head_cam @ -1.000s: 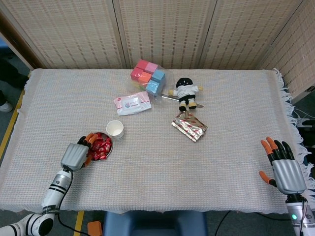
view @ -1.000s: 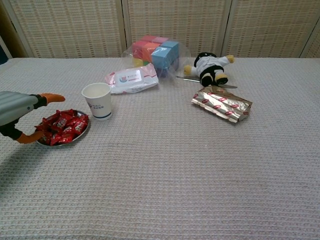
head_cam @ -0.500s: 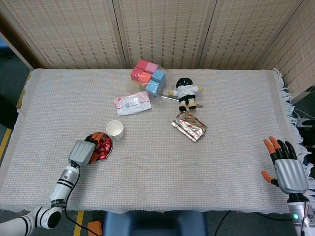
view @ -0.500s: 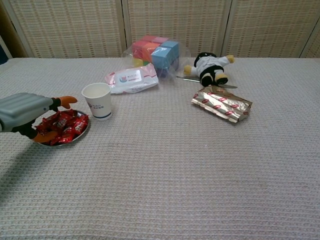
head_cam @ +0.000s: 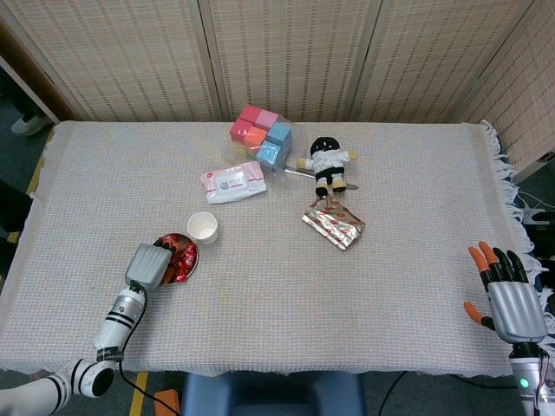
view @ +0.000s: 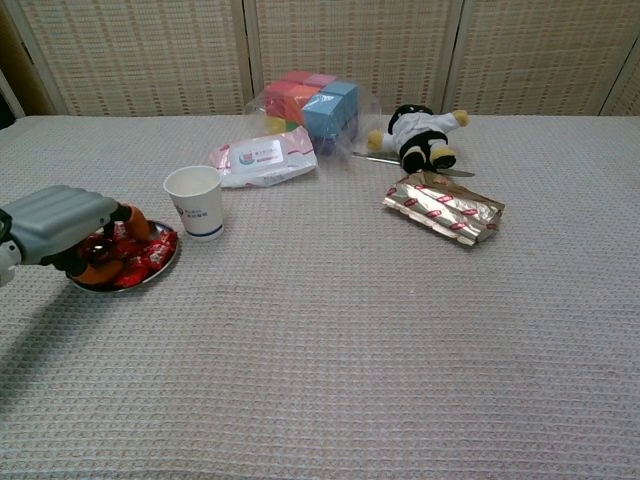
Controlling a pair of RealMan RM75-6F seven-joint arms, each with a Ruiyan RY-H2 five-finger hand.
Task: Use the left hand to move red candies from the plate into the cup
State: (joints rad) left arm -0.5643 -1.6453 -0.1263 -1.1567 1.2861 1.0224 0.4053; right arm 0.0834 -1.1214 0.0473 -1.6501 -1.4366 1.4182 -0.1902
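Note:
Red wrapped candies (view: 152, 250) lie heaped on a small metal plate (view: 168, 263) at the front left of the table. My left hand (view: 70, 222) rests on the pile, fingers curled down and thumb tucked under, with candies between them. In the head view the left hand (head_cam: 148, 264) covers the plate's (head_cam: 195, 257) near-left half, with candies (head_cam: 182, 254) showing beside it. A white paper cup (view: 195, 201) stands upright just right of and behind the plate, also seen as the cup (head_cam: 203, 228) from above. My right hand (head_cam: 512, 299) hovers at the table's front right, fingers spread, holding nothing.
Behind the cup lies a pink wipes pack (head_cam: 232, 182). Coloured blocks in a clear bag (head_cam: 261, 137), a small doll (head_cam: 328, 163) and a foil candy packet (head_cam: 334, 223) sit mid-table. The cloth's fringed edge (head_cam: 501, 165) runs down the right.
My left hand slid right over the plate and its fingers, earlier stretched out, curled down into the candies. The right hand drifted slightly to the right.

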